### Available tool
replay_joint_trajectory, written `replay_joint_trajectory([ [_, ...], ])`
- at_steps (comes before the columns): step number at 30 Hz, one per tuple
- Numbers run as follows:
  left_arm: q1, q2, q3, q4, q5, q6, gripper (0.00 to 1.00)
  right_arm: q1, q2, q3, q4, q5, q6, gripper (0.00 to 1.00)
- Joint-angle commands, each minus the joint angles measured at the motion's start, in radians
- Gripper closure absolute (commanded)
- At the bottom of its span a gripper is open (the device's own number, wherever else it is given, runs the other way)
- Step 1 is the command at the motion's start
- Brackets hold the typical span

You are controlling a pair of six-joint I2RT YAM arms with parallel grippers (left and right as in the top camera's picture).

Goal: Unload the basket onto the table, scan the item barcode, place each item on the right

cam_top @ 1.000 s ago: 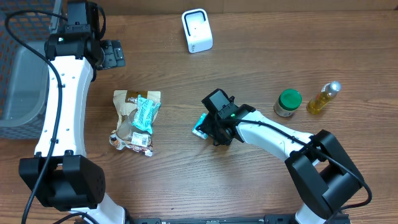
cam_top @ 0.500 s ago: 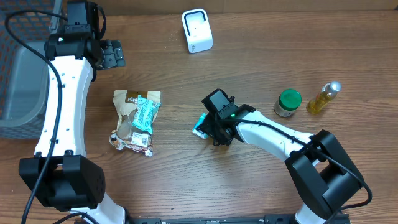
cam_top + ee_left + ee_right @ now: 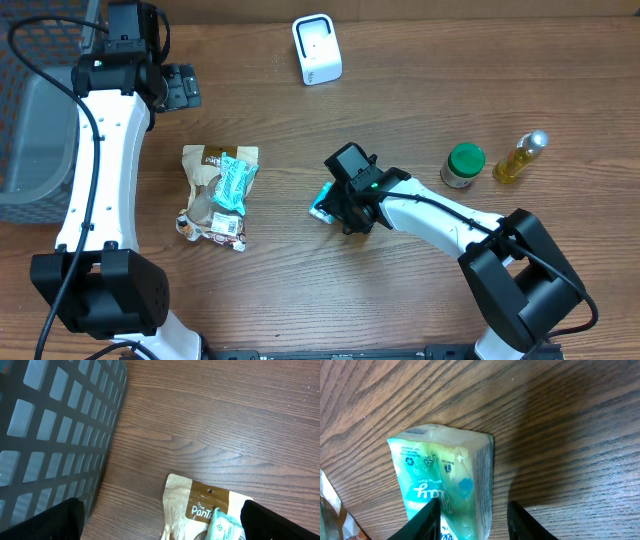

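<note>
Teal and white, the pouch point(image 3: 445, 475) lies flat on the wooden table point(image 3: 290, 290), nearer the robot than the white scanner point(image 3: 317, 48). The right gripper point(image 3: 475, 520) is down over it with its jaws apart, one finger over the pouch and the other beside it. A gap shows beside one finger, so there is no grip. Far left of the scanner stands a grey mesh basket point(image 3: 30, 120). The left gripper point(image 3: 180, 86) hangs near it, jaws fully spread. Right of the scanner, a bottle point(image 3: 518, 160) holds yellow liquid, just beside a green-lidded jar point(image 3: 463, 165) whose contents I cannot tell.
</note>
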State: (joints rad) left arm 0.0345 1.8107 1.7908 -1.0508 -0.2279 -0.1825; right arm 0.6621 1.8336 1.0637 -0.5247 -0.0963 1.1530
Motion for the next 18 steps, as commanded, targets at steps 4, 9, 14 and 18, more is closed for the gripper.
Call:
replay_joint_trajectory([
  [4,-0.002,-0.015,0.018,0.001,-0.007,0.014,0.00,0.006,0.008,-0.016,0.014,0.017,0.029,0.64],
  [9,-0.002,-0.015,0.018,0.001,-0.007,0.014,0.00,0.005,0.010,-0.016,0.030,0.017,0.029,0.75],
  [14,-0.002,-0.015,0.018,0.002,-0.007,0.014,0.00,0.003,0.010,-0.016,0.030,0.017,0.017,0.96],
  [18,-0.002,-0.015,0.018,0.001,-0.007,0.014,0.00,0.003,0.010,-0.016,0.030,0.017,0.017,0.96],
])
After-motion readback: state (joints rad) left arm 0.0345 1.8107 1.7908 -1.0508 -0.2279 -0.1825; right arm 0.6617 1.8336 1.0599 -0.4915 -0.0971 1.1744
